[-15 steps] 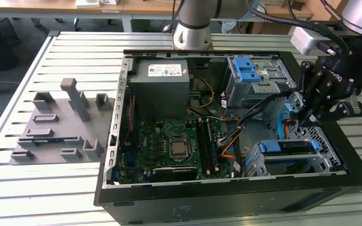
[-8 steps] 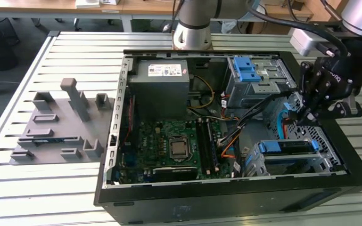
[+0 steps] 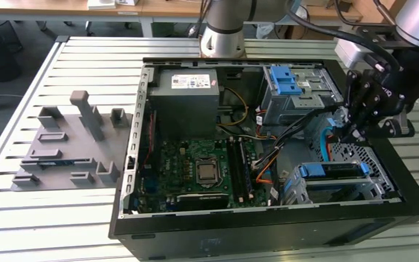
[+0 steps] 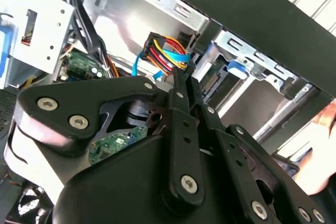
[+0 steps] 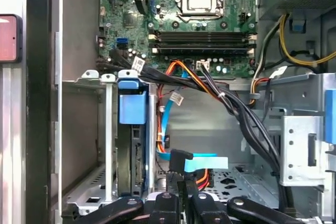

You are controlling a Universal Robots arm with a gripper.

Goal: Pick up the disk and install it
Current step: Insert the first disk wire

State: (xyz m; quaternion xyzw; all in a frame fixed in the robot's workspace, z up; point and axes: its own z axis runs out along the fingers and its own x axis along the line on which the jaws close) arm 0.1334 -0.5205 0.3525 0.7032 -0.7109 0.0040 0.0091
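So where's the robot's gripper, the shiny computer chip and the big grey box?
gripper (image 3: 349, 132), exterior view, fingertips.
computer chip (image 3: 207, 170), exterior view, its silver top.
big grey box (image 3: 187, 95), exterior view, its grey face.
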